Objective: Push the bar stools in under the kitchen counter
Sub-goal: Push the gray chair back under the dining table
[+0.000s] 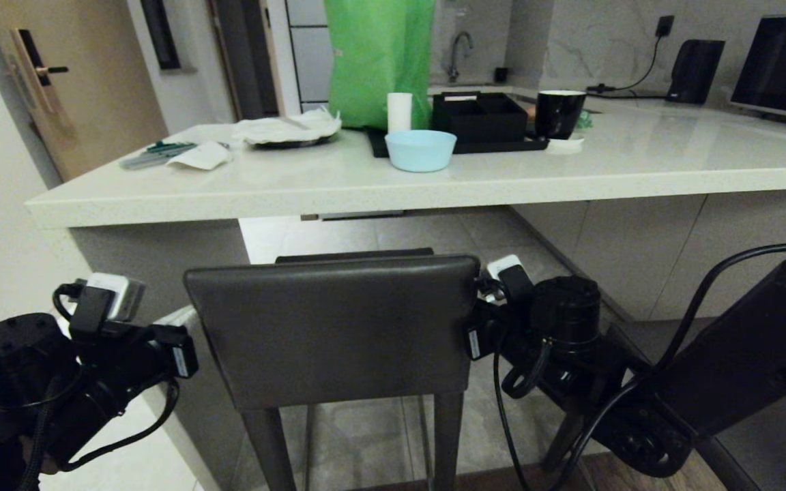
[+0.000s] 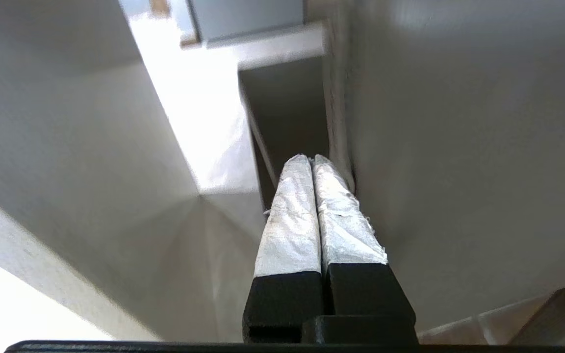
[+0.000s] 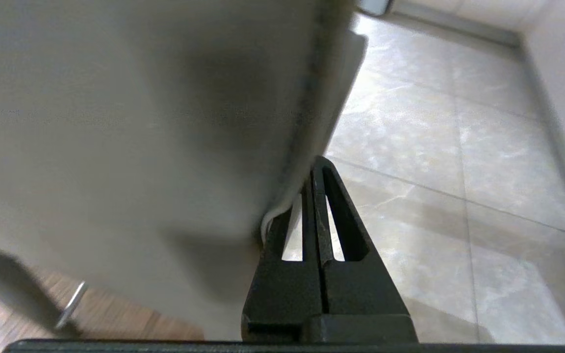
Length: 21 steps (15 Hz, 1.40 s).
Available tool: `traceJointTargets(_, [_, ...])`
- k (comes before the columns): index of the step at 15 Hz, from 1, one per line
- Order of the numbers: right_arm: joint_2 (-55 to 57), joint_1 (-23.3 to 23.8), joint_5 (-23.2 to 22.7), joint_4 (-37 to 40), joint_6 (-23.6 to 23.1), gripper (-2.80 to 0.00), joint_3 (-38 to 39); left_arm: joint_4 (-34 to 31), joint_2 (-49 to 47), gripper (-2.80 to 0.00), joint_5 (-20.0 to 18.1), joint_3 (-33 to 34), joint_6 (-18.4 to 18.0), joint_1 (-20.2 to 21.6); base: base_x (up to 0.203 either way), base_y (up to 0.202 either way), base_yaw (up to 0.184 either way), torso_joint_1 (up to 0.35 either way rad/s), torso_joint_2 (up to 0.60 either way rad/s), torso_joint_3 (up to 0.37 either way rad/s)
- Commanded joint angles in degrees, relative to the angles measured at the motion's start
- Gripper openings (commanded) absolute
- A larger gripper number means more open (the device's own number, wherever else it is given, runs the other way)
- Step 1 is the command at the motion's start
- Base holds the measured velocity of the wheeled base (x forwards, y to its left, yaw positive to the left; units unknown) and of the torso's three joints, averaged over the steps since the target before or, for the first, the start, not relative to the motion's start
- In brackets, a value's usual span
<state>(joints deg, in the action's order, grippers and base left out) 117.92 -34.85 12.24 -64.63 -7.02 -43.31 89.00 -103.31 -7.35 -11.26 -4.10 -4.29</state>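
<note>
With the bar stool (image 1: 330, 327) standing just short of the tabletop (image 1: 434, 181), the left pincer (image 2: 312, 159) and right pincer (image 3: 318, 164), both closed and empty, flank its backrest and should push evenly to avoid twisting it.

The right end effector (image 3: 318, 166) has its two black fingers (image 3: 334, 220) pressed together, with nothing between them. The tips lie against the edge of a stool's (image 3: 140, 122) grey backrest, which fills most of the view beside them. Beyond lies a pale tiled floor (image 3: 434, 162), and wood flooring (image 3: 115, 323) shows under the stool. A thin metal bar (image 3: 69, 306) crosses there, blurred.
</note>
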Motion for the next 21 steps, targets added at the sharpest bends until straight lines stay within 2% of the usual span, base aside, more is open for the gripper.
traceJointTargets(1, [-4.63, 4.68, 1.53, -0.94, 0.07, -2.8, 1.7, -1.33, 1.16, -2.8, -3.76, 2.57, 0.27, 7.7, 0.0, 0.0, 0.0, 0.0, 0.0, 0.0])
traceJointTargets(2, [-6.2, 5.45, 1.42, -0.94, 0.13, -2.8, 2.71, -1.33, 1.3, -2.8, -7.39, 3.26, 0.98, 10.11, 0.0, 0.0, 0.0, 0.0, 0.0, 0.0])
traceJointTargets(3, [-6.77, 5.64, 1.39, -0.94, 0.16, -2.8, 3.78, -1.33, 1.36, -2.8, -8.21, 3.59, 1.46, 10.55, 0.0, 0.0, 0.0, 0.0, 0.0, 0.0])
traceJointTargets(6, [-9.35, 5.39, 1.6, -0.94, 0.11, -2.8, 5.63, -1.33, 3.53, -2.8, -8.25, 4.14, 2.27, 10.31, 0.0, 0.0, 0.0, 0.0, 0.0, 0.0])
traceJointTargets(10, [-19.23, 5.04, 2.97, -0.13, -1.01, -2.8, 9.02, -1.33, 12.11, -2.8, -8.22, 5.7, 4.44, 8.49, 0.0, 0.0, 0.0, 0.0, 0.0, 0.0])
traceJointTargets(12, [-28.31, 6.29, 4.58, 1.74, -3.44, -2.8, 10.57, -5.49, 19.94, -2.8, -8.11, 5.38, 4.93, 7.78, 0.0, 0.0, 0.0, 0.0, 0.0, 0.0])
traceJointTargets(13, [-32.84, 7.55, 4.96, 3.07, -4.39, -2.8, 11.4, -10.08, 24.34, -2.8, -8.09, 4.37, 5.65, 7.56, 0.0, 0.0, 0.0, 0.0, 0.0, 0.0])
traceJointTargets(14, [-38.24, 9.57, 5.25, 4.88, -5.17, -2.8, 12.29, -17.58, 30.27, -2.8, -8.0, 2.3, 7.1, 7.32, 0.0, 0.0, 0.0, 0.0, 0.0, 0.0])
traceJointTargets(18, [-59.42, 19.73, 5.83, 16.32, -6.92, -2.8, 14.25, -53.6, 55.52, -2.8, -7.89, -7.67, 10.95, 7.08, 0.0, 0.0, 0.0, 0.0, 0.0, 0.0])
traceJointTargets(21, [-74.43, 27.42, 5.76, 27.95, -7.69, -2.8, 14.98, -66.36, 67.85, -2.8, -7.62, -13.72, 11.99, 7.55, 0.0, 0.0, 0.0, 0.0, 0.0, 0.0])
